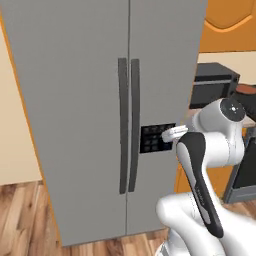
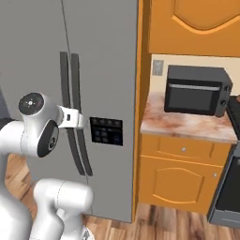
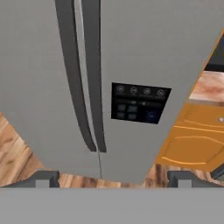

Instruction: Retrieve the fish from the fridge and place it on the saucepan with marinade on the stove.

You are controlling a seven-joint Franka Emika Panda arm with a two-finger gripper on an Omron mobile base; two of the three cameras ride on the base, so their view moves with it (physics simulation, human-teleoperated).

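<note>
Gripper fingers are seen spread apart, nothing between them, aimed at the fridge ahead. Both doors are shut, dark handles just left of the gripper line, black control panel straight ahead. Orange cabinet lies to its right, wood floor below.

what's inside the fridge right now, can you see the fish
No. Both doors of the fridge are shut, so the inside is hidden. Only its grey front shows: two dark bar handles and a black control panel. The gripper faces it, jaws apart.
</note>
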